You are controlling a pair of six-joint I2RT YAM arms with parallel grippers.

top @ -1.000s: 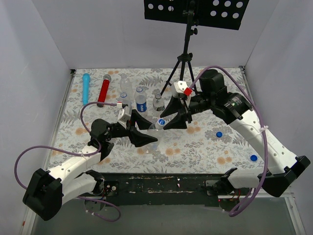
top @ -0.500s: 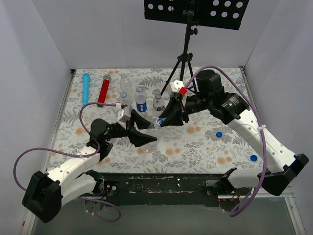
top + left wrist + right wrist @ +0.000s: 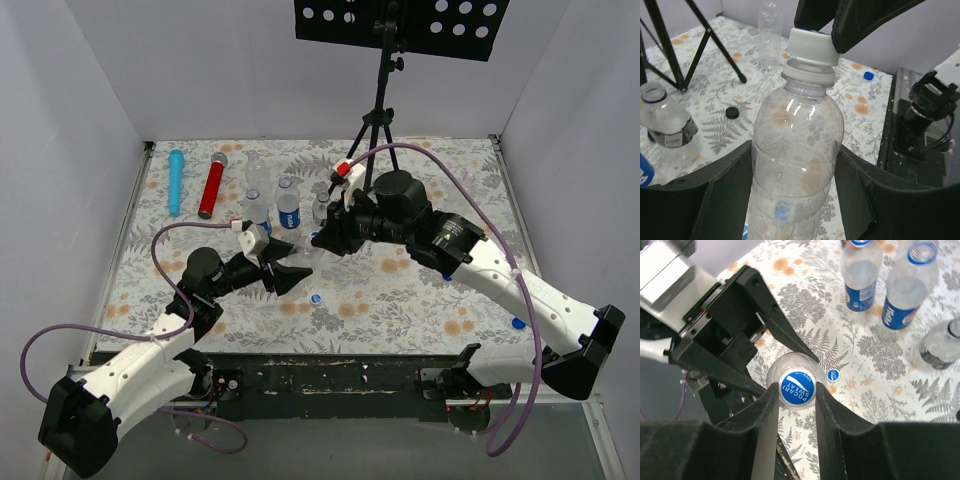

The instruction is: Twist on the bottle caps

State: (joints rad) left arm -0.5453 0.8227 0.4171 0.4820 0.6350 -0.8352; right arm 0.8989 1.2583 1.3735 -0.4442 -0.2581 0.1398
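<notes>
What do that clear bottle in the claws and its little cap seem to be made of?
The bottle is probably thin clear plastic: the tablecloth shows through it and it has glossy glints. The cap looks like opaque plastic, with a blue printed top and a white side.

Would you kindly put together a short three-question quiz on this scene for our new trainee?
1. True or false: the left gripper holds the clear bottle by its body.
2. The right gripper is closed on: A a red cylinder; B the blue cap on the bottle's neck; C a purple cable.
3. In the left wrist view, what colour is the loose cap lying near the tripod leg?
Key: 1 true; 2 B; 3 black.
</notes>
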